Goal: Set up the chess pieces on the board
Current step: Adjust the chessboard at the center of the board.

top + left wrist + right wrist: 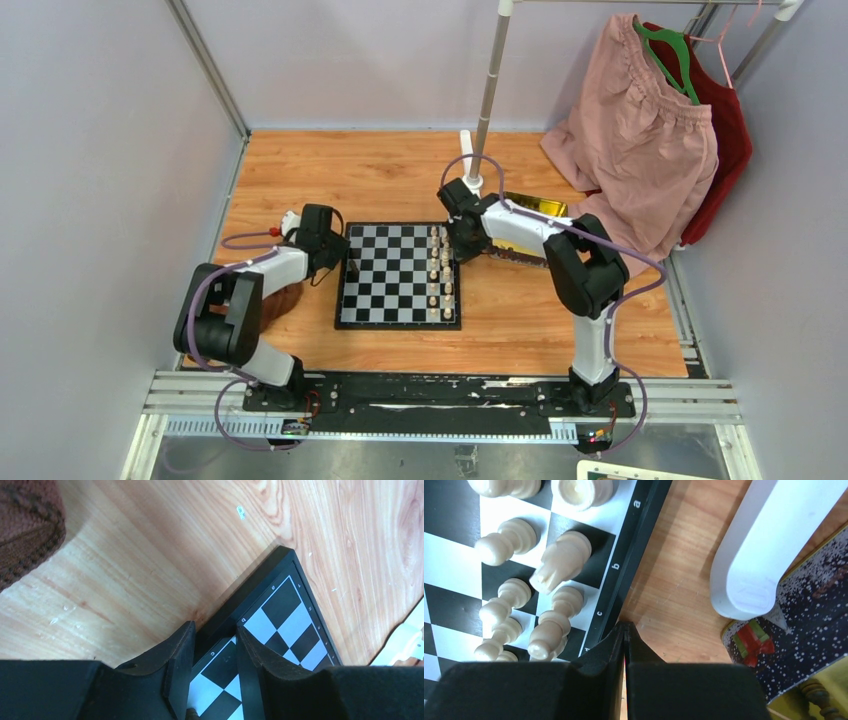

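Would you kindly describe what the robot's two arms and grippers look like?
The left arm and right arm share white links between bulky black joints, with a purple cable looping along each. The left gripper and right gripper are black with tapered fingers.

I read the board [385, 275] as black and silvery-white checks with a black rim. The chess pieces [559, 560] in view are mostly cream, a few dark brown, the tabletop [330, 170] orange-brown wood grain, the tray [535, 205] shiny gold. Beyond them: pink garment [640, 140], red garment [735, 130], green hanger [672, 50].
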Available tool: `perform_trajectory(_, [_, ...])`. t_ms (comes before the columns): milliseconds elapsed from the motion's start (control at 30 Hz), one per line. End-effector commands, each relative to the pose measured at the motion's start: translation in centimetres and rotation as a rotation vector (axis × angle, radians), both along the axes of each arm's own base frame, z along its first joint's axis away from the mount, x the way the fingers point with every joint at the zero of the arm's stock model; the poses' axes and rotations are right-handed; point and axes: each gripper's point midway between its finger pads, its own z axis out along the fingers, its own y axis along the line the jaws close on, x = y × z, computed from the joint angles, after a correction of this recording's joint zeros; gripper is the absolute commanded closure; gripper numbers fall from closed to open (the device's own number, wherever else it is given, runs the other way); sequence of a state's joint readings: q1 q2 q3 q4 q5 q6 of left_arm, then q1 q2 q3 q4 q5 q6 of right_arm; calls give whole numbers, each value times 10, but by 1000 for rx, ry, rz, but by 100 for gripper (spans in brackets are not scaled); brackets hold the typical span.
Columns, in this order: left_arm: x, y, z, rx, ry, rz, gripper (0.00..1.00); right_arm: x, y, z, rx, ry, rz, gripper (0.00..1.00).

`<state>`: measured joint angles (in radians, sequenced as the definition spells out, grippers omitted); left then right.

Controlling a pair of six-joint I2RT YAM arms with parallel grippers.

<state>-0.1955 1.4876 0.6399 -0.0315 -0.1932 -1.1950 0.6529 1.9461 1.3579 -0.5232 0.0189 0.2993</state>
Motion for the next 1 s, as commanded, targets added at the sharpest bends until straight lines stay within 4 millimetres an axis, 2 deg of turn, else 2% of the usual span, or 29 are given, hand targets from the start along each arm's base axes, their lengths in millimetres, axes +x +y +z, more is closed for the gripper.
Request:
perform_trajectory(0, [18, -4, 7, -22, -28, -16, 60, 5, 12, -4, 30, 29, 30, 95])
perform_trajectory(367, [38, -5, 16, -12, -38, -33, 60, 21, 22, -8, 53, 36, 24, 95])
perform_trajectory(700, [38, 3, 20, -2, -42, -16, 60, 37, 27, -7, 75, 27, 15, 95])
perform_trajectory(967, [39, 16, 37, 39, -71, 2, 59, 53, 36, -4, 89, 12, 19, 95])
